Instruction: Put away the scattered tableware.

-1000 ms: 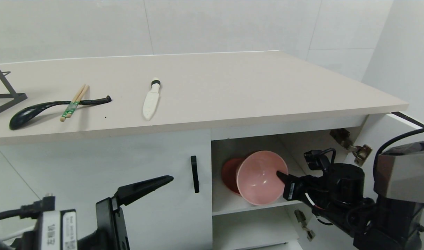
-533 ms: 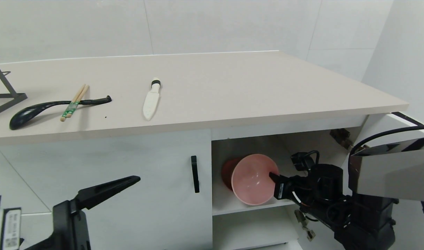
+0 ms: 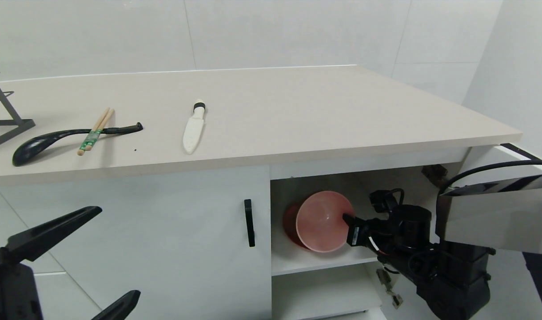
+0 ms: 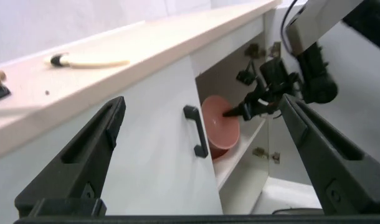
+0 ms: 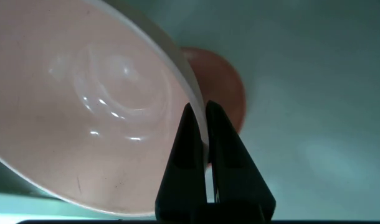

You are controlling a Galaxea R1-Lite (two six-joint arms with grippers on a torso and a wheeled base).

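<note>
Change: the right claw (image 3: 344, 218) now sits deeper in the open cabinet with the pink bowl (image 3: 320, 221). The left claw (image 3: 114, 251) has risen higher and moved farther left.
Right claw: fingers clamped on the pink bowl's rim, one inside and one outside.
Pink bowl: tipped on edge just left of this claw, above the upper shelf (image 3: 297, 263).
Red bowl (image 3: 288, 222): directly behind the pink bowl, past the claw's tips.
Left claw: fingers wide apart and holding nothing, before the closed door (image 3: 164, 231), well apart from the right claw.
Countertop (image 3: 342, 115): above both claws. A white knife (image 3: 193, 129), chopsticks (image 3: 93, 133) and a black ladle (image 3: 53, 138) lie there, the chopsticks crossing the ladle's handle.
</note>
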